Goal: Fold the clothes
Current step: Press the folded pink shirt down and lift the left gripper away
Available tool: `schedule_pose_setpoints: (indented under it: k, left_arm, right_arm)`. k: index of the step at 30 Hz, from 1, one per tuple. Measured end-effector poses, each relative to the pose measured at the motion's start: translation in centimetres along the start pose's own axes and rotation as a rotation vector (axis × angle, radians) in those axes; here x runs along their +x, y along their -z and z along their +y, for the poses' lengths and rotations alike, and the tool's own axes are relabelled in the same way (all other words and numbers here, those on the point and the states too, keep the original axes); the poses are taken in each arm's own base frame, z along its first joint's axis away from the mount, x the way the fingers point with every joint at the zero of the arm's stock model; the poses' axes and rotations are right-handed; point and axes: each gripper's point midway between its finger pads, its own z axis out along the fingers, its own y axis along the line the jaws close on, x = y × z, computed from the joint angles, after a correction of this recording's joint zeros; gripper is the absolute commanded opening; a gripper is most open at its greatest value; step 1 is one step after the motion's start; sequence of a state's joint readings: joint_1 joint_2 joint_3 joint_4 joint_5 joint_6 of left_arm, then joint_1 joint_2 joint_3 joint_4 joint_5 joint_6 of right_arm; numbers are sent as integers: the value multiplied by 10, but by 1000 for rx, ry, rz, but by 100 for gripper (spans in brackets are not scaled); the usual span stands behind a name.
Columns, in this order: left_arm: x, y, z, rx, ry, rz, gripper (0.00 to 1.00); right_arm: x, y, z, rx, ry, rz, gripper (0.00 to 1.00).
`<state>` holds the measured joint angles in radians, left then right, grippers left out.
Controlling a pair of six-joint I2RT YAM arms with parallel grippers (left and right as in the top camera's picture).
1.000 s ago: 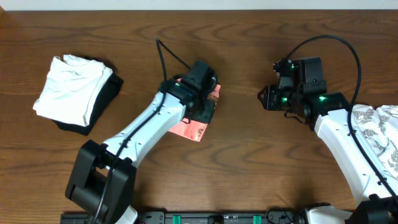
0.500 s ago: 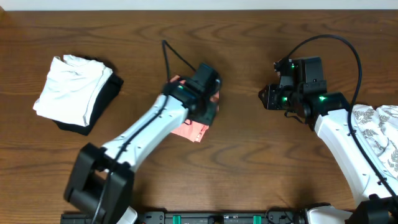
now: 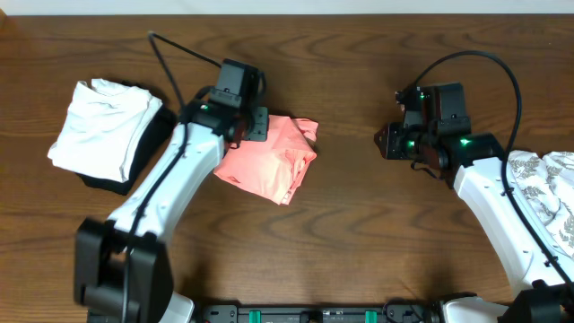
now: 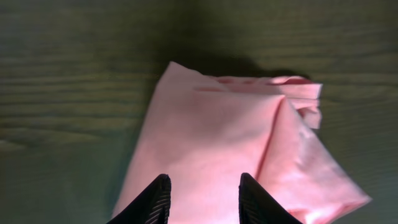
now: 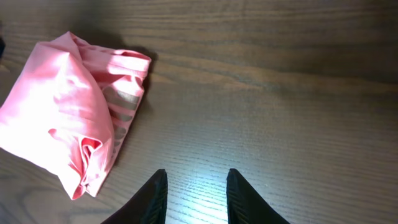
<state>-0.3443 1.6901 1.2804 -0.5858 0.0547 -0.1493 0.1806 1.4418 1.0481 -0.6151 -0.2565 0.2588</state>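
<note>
Surface: dark brown wood-grain table (image 3: 359, 233) filling nearly the whole overhead frame, with a pale strip (image 3: 359, 6) running along the top edge beyond it. Salmon-pink garment (image 3: 278, 161) lying just left of centre, folded into a compact bundle and resting flat on the wood. Left gripper (image 4: 202, 193) hovering over the bundle's upper-left part in the overhead view, fingers standing apart and clasping nothing. Right gripper (image 5: 196, 186) hanging right of centre over bare wood, jaws likewise parted and empty, well apart from the bundle. White folded garment (image 3: 103, 130) sitting at upper left atop a black item (image 3: 154, 139). Leaf-print cloth (image 3: 547, 188) lying at the right edge.
</note>
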Motion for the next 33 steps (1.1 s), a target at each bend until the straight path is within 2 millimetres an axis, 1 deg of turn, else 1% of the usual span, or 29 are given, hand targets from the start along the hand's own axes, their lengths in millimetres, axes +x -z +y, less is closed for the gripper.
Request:
schedule_pose_setpoints:
  k: [3,6,9,11,20,21,22,25,28,33]
  left_arm:
    - [11,-24,-1,3,1,58,36]
    - [25,-45,-6,38,6,126,36]
    - [35,-55,-14,77,6,168,36]
    - [38,-56,-23,104,-3,180,36]
    - [55,-51,-76,195,-103,208,38]
    - [58,-51,-82,202,-117,210,38]
    - [59,-50,-86,208,-128,211,41]
    - [61,-49,-100,228,-154,198,43]
    - [60,-48,-109,246,-172,185,53]
    - [58,-48,-113,256,-176,175,60]
  right_arm:
    - [1,0,0,1,-1,3,30]
    - [1,0,0,2,-1,4,30]
    - [1,0,0,2,-1,5,30]
    - [1,0,-1,3,-1,4,30]
    - [1,0,-1,4,-1,4,30]
    - [1,0,-1,4,-1,4,30]
    - [1,0,-1,4,-1,4,29]
    - [1,0,-1,4,-1,4,29]
    - [1,0,-1,4,-1,4,29]
    - [1,0,-1,4,-1,4,29]
